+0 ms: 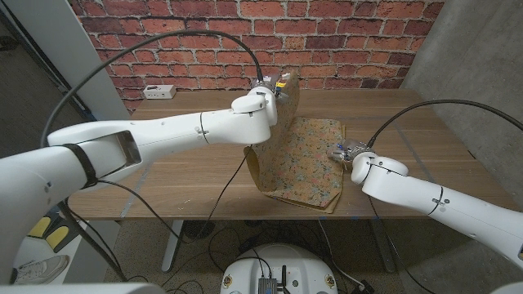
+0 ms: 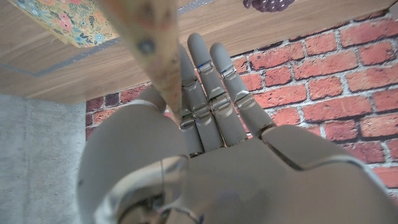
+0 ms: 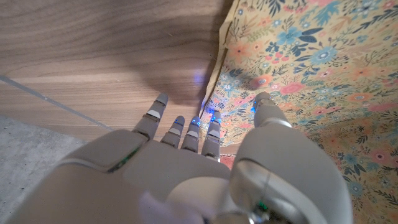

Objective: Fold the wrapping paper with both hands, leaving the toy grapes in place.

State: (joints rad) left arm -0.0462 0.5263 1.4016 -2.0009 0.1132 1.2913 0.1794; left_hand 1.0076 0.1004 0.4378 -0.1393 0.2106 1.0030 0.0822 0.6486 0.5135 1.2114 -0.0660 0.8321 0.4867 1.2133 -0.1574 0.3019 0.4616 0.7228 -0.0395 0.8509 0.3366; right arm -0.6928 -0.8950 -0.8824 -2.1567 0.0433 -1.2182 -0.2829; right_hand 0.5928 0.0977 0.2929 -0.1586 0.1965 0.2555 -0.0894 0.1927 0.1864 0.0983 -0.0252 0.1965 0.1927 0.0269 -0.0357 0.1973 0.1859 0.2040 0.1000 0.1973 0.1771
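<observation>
Nearest the head camera, the robot's white left arm reaches across the wooden table (image 1: 180, 175), and the left hand (image 1: 270, 88) at its end holds up one edge of the floral wrapping paper with a plain brown underside (image 1: 304, 163). In the left wrist view the fingers (image 2: 214, 93) lie straight and pressed together with the lifted brown flap running beside the thumb, seemingly pinched there. Most of the sheet lies flat at mid-table. To the right, the right hand (image 1: 345, 152) sits at the sheet's right edge, fingers (image 3: 186, 127) slightly spread, tips at the paper's border; it is open, not gripping. Purple toy grapes (image 2: 267, 5) rest on the table beyond. Such paper looks light, thin and crease-prone, probably slippery; edges and corners seem the best holds.
</observation>
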